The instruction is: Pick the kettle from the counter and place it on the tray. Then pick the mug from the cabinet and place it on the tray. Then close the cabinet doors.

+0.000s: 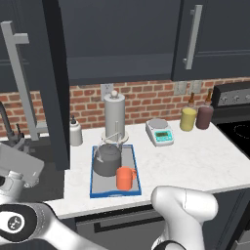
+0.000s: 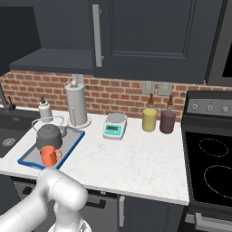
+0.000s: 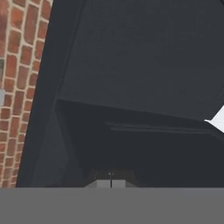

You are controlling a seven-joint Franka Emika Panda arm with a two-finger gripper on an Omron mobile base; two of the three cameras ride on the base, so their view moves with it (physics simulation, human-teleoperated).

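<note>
- With the kettle [image 1: 107,159] and the mug [image 1: 125,177] both sitting on the tray [image 1: 136,177], you have the tray as your landmark on the desk [image 1: 195,161].
- Kettle is on the tray's back half; mug stands just in front of it, toward the tray's front right corner, close to or touching the kettle.
- Paper-towel cylinder [image 1: 114,116] stands right behind the tray; white bottle [image 1: 75,132] back-left of it.
- Scale [image 1: 159,132] sits right of the tray, yellow jar [image 1: 188,119] and dark jar [image 1: 204,117] further right.
- Cabinet [image 1: 117,39] above the tray is open: left door [image 1: 49,83] swung out, edge-on; right door [image 1: 215,36] reads shut.
- Jaws [image 3: 110,179] are fully closed, nothing between them, pointed at a dark cabinet panel next to brick wall [image 3: 15,87].
</note>
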